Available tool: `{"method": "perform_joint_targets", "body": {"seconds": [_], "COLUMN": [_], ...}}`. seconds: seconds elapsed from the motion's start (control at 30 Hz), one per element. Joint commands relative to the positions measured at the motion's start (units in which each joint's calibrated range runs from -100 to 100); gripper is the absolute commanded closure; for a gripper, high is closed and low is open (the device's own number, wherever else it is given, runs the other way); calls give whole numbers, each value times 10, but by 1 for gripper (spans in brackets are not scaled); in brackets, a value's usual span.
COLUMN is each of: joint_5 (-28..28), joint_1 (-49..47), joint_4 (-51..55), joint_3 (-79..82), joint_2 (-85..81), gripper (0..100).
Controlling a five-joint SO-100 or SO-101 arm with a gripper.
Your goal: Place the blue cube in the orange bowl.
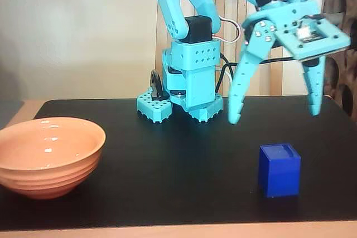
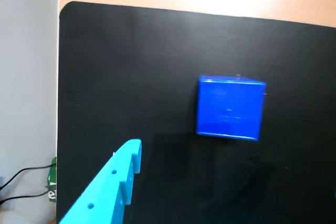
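Hovering wide-open jaws (image 1: 275, 116) above cube (image 1: 279, 169), untouched; next: descend, straddle, close. Bowl (image 1: 49, 154) well apart.

A black mat (image 1: 184, 160) covers most of a light wooden tabletop (image 1: 184, 231), whose bare edge shows along the front in the fixed view and beyond the mat's rounded corner in the wrist view. A plain cream wall (image 1: 72, 32) stands behind. Black cables (image 2: 18, 184) lie at the lower left of the wrist view.
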Motion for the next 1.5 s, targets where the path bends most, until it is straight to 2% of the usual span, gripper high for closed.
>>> {"method": "perform_joint_targets", "body": {"seconds": [0.0, 0.57, 0.9, 1.47], "joint_5": [-13, -13, -10, -12], "joint_1": [-5, 31, 64, 44], "joint_4": [-53, -56, -109, -150], "joint_3": [-34, 8, 9, 31], "joint_2": [14, 22, 85, 145], "gripper": [59, 59, 59, 59]}}
